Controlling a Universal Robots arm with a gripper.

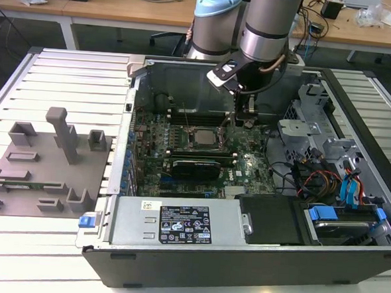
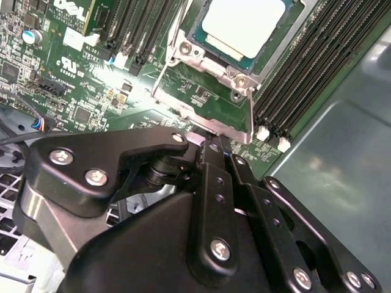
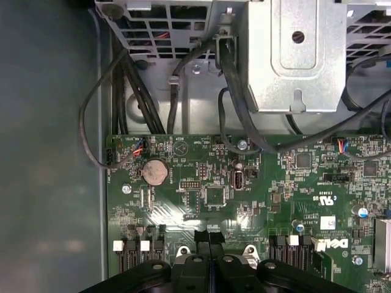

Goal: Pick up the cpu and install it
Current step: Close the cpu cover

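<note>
One cpu, a flat square with a pale silvery top, lies seated in its socket frame on the green motherboard inside the open computer case. In the exterior view it sits at about eight o'clock from the gripper, near but apart. In both wrist views the matte black, bolted gripper has its fingers pressed together with nothing between them, tips right at the frame's shiny metal rim; whether they touch it I cannot tell. At six o'clock from the cpu lies a long black expansion card. At nine o'clock of the case, a grey blocky fixture rests on the ribbed metal table.
</note>
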